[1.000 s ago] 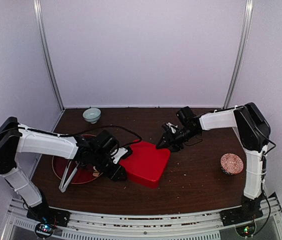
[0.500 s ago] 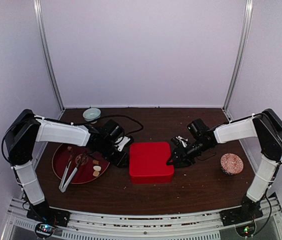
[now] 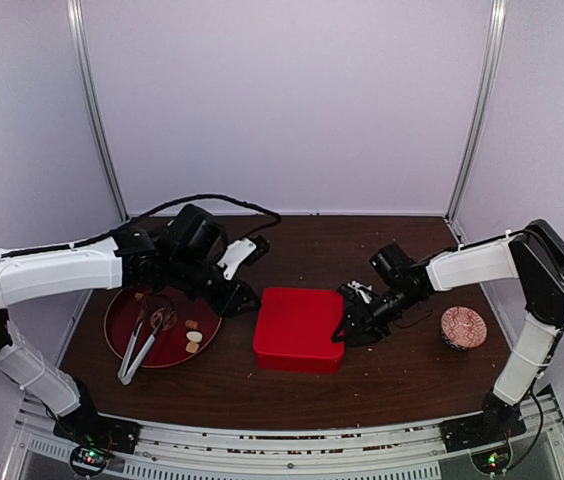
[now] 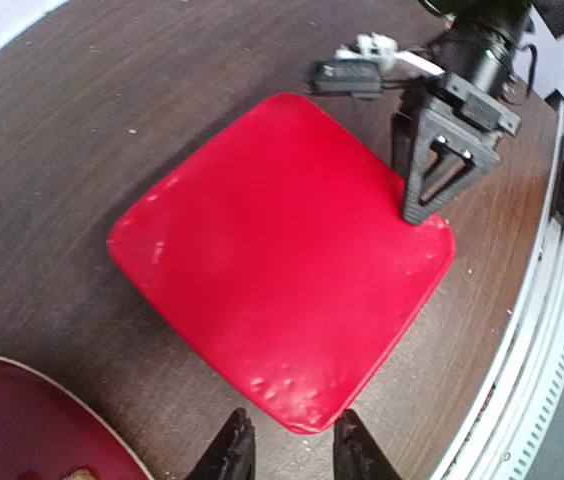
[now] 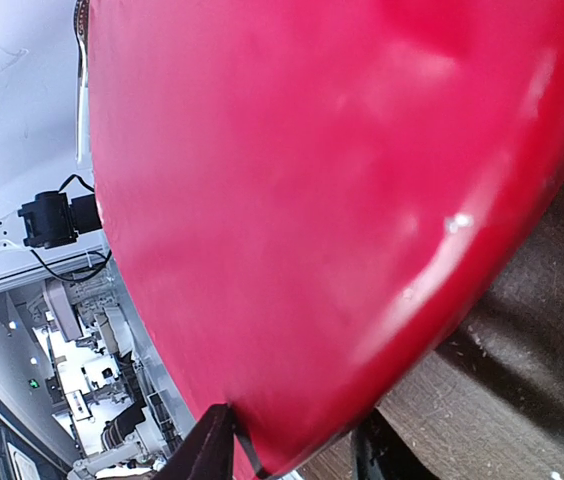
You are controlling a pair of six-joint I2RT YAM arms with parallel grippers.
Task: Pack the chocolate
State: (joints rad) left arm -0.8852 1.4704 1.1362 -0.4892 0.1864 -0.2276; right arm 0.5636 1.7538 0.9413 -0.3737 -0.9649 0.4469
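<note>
Two robot arms meet over a closed red box (image 3: pixel 297 328) at the middle of a dark wooden table (image 3: pixel 402 380). From above, the left gripper (image 3: pixel 240 298) hangs at the box's left edge and the right gripper (image 3: pixel 347 326) sits at its right edge.

The chocolate (image 3: pixel 194 337), a few tan and cream pieces, lies well left of the box on a dark red plate (image 3: pixel 112 325), beside metal tongs (image 3: pixel 140 345). Only the overhead camera shows it clearly. A small patterned bowl (image 3: pixel 464 327) stands alone at the far right.

The left wrist camera adds what the overhead view cannot. Its two fingers stand a narrow gap apart, holding nothing and poised just off the box's near corner. Across the lid, a finger of the right gripper is planted on the right-hand corner.

The right wrist camera is almost filled with glossy red. Its fingers sit either side of the box's rim, but no view shows whether they are pinching it.
</note>
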